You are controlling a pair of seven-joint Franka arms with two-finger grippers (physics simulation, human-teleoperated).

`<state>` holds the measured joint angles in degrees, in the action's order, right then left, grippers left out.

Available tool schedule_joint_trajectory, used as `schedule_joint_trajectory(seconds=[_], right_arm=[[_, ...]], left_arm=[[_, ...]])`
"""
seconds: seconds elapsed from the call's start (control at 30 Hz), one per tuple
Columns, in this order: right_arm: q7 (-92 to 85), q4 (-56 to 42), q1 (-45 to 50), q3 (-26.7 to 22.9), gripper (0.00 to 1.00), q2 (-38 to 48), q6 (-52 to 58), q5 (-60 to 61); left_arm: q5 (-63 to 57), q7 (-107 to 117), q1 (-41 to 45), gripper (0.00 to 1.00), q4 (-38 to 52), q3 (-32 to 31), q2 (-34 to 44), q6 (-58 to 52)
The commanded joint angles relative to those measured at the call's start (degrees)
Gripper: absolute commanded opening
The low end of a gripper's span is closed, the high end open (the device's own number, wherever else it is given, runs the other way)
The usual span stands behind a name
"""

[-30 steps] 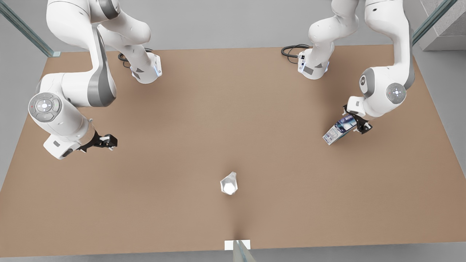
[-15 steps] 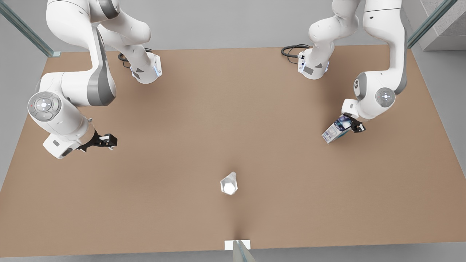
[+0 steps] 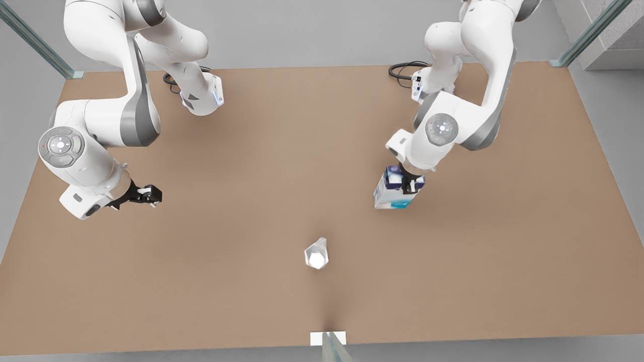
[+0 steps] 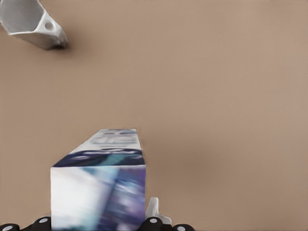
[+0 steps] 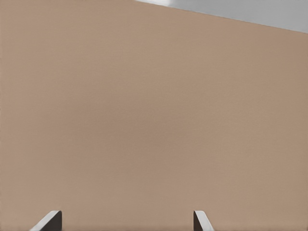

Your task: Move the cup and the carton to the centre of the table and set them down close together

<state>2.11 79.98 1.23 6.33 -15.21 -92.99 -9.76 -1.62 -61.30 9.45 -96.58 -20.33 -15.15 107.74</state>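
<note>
Brown table (image 3: 261, 151), bare around centre. My left tool (image 3: 408, 185) clamps the carton (image 3: 391, 193) at its dark blue top, lifted at the front view's right of centre. My right tool (image 3: 146, 195) waits, fingers spread, holding nothing, far left. Cup (image 3: 316, 254) stands upright, whitish inside empty, near front-centre, apart from carton.

The carton (image 4: 98, 185) is smeared, its label unreadable, its base cut off.

- You see the table (image 3: 251, 166), a plain brown flat top.
- The cup (image 3: 316, 254) stands on it, near the front edge, about the middle between left and right.
</note>
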Motion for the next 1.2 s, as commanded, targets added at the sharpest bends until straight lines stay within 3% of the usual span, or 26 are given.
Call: schedule_joint_trajectory(seconds=[0.0,0.2,0.43,0.63,0.83,1.17], right_arm=[[0.0,0.0,0.0,0.0,1.00,-0.1,0.0,0.0],[0.0,0.0,0.0,0.0,1.00,-0.1,-0.1,0.0],[0.0,0.0,0.0,0.0,1.00,-0.1,-0.1,0.0],[0.0,0.0,0.0,0.0,1.00,-0.1,-0.2,0.0],[0.0,0.0,0.0,0.0,1.00,-0.1,-0.2,0.0],[0.0,0.0,0.0,0.0,1.00,0.0,0.0,0.0]], left_arm=[[0.0,0.0,1.9,0.57,0.9,0.0,-0.8,-0.2],[-1.8,7.9,10.1,0.57,2.7,0.0,-4.4,-0.3],[-1.8,18.5,18.9,0.58,11.8,0.7,-13.7,0.1],[-1.8,18.6,23.3,0.58,19.9,6.4,-19.6,0.2],[-1.9,18.8,25.4,0.58,20.0,6.5,-21.4,2.2],[-1.8,21.7,35.4,0.60,24.7,14.5,-26.1,2.3]])
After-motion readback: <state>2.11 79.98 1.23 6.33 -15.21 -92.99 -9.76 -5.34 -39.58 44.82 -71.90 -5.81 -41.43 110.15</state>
